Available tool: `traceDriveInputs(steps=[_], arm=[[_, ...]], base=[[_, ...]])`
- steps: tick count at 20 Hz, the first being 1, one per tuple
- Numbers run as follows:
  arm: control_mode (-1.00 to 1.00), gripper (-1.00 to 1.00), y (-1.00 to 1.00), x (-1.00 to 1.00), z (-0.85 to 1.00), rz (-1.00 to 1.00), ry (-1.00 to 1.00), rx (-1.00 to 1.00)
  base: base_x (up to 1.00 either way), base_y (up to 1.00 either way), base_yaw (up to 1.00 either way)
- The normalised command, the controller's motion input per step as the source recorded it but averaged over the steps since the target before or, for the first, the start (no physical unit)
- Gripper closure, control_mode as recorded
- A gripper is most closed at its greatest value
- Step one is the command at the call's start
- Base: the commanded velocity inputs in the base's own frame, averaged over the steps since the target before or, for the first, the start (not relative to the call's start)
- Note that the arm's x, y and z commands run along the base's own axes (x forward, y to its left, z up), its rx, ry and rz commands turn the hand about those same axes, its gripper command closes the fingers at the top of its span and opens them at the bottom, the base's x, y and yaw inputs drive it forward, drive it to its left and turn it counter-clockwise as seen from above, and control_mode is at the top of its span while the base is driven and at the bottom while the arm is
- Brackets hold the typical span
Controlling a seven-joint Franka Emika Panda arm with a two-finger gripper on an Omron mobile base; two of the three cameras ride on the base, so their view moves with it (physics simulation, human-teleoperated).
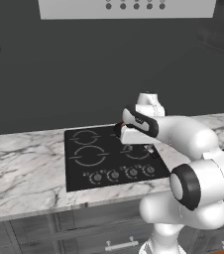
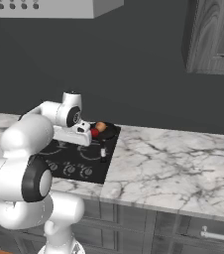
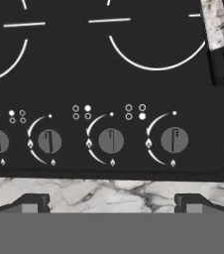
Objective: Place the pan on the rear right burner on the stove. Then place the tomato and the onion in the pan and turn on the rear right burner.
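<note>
The black pan (image 2: 109,132) sits at the far right corner of the stove (image 1: 91,171), over the rear right burner. It holds the red tomato (image 2: 95,133) and the brownish onion (image 2: 100,127). Its handle (image 2: 103,150) points toward the counter front, and the handle (image 3: 218,42) also crosses the upper right of the hand view. My gripper (image 3: 112,203) hangs open above the stove's front edge, looking down on the four knobs. Its fingertips (image 3: 34,202) are wide apart with nothing between them. The third knob from the left (image 3: 111,141) lies between them. All knob marks point straight up.
Marble counter (image 2: 173,168) stretches to the right of the stove, and more counter (image 1: 20,168) to its left. My own arm (image 1: 183,134) covers the stove's right rear in the left base view. A range hood (image 1: 126,7) hangs above.
</note>
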Motion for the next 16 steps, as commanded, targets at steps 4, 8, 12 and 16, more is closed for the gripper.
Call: traceDriveInputs(steps=[4,8,12,16], arm=[[-1.00,-1.00,0.00,0.00,-0.14,0.00,0.08,0.00],[-1.00,-1.00,0.00,0.00,-0.22,0.00,0.06,0.00],[-1.00,-1.00,0.03,0.00,-0.30,0.00,0.01,0.00],[-1.00,-1.00,0.03,0.00,-0.33,0.00,0.00,0.00]], base=[[0.00,0.00,0.00],[0.00,0.00,0.00],[0.00,0.00,0.00],[0.00,0.00,0.00]])
